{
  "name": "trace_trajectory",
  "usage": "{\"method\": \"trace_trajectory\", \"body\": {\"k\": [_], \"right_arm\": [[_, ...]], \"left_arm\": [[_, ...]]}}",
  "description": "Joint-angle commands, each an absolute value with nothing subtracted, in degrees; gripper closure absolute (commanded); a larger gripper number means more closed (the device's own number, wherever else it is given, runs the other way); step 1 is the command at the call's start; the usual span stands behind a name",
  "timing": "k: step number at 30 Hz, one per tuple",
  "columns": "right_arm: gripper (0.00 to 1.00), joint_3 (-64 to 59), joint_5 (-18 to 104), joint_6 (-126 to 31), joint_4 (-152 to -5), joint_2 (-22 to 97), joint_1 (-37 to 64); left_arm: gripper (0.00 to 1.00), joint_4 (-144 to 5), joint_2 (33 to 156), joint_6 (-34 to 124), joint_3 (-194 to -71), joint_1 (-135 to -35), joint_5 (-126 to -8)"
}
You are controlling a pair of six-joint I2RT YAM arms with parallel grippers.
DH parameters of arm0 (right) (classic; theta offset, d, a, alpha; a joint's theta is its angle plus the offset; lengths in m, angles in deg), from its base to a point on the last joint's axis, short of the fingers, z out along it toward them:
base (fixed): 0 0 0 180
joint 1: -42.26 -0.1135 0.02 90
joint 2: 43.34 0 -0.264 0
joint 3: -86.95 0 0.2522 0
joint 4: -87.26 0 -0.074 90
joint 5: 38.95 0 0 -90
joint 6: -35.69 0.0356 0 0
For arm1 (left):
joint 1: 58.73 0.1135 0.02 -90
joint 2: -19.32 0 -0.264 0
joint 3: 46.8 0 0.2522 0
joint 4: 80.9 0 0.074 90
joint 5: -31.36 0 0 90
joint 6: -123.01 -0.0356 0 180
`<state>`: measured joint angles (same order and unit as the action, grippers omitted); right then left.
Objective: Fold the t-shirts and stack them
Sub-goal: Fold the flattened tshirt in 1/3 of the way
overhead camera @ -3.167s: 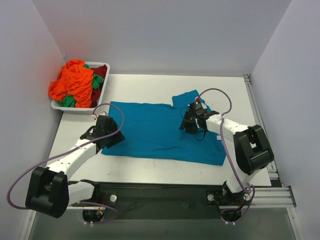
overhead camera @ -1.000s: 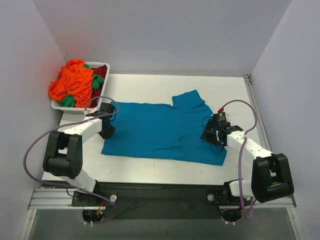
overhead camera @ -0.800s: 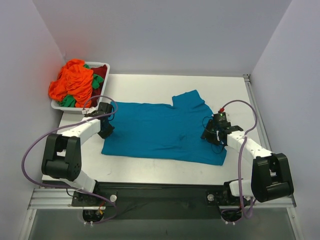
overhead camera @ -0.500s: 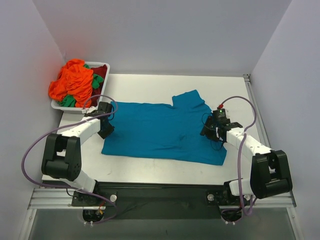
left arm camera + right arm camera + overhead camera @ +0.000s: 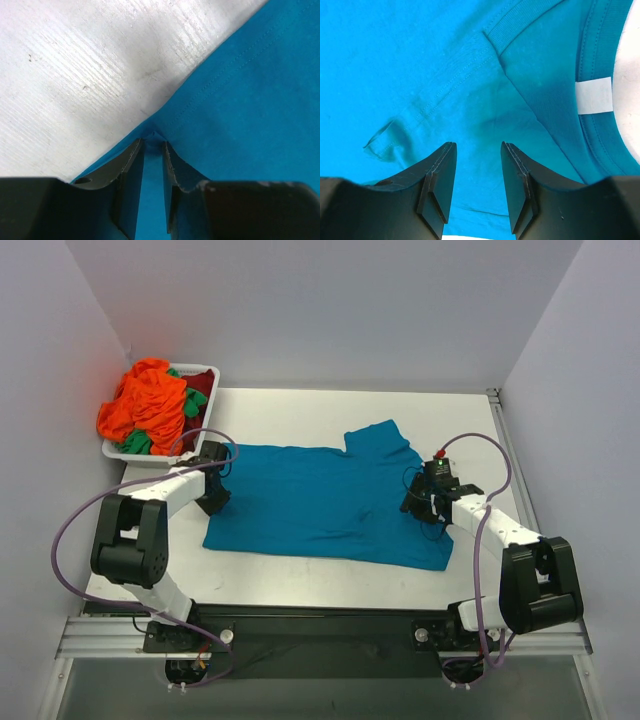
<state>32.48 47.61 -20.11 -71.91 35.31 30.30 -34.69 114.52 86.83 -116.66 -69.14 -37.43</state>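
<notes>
Over the last few seconds both arms were swung outward across the teal t-shirt (image 5: pixel 320 500). The left claw (image 5: pixel 152 145) was brought to its hem edge, and the right claw (image 5: pixel 477 147) was carried from the shirt's middle to the end with the collar (image 5: pixel 602 50). In the final second little was moved, and the shirt was left spread flat on the surface (image 5: pixel 300 415) with its outline unchanged.

The right claw was held released, its fingers parted above flat cloth beside the collar. The left claw's fingers were set with a narrow gap at a small pucker of the hem, and whether cloth was pinched there could not be told. It was judged that the shirt's two ends were being lined up for a first fold, with no fold yet made.

The orange, green and dark red shirts (image 5: pixel 150 410) were heaped in the white tray (image 5: pixel 150 457), just beyond the teal t-shirt's far hem corner.

A white tag (image 5: pixel 592 95) was seen inside the collar, but no writing could be read on it.
</notes>
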Motion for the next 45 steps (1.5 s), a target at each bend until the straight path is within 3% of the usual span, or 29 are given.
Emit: {"method": "trace_trajectory", "body": {"k": [1, 15, 33, 45], "right_arm": [[0.59, 32.8, 48.4, -20.9, -71.3, 35.5, 30.7], [0.59, 34.7, 48.2, -21.1, -72.3, 34.9, 31.4], [0.56, 24.1, 46.7, -22.7, -70.5, 41.0, 36.6], [0.63, 16.8, 46.3, -23.8, -70.7, 52.1, 36.0]], "left_arm": [[0.69, -34.0, 114.9, 86.6, -118.8, -68.9, -36.6], [1.0, -34.4, 108.8, 85.6, -113.7, -68.6, -36.8], [1.0, -36.2, 104.0, 84.4, -110.9, -68.0, -38.1], [1.0, -37.1, 106.1, 84.2, -111.6, -68.0, -39.2]]}}
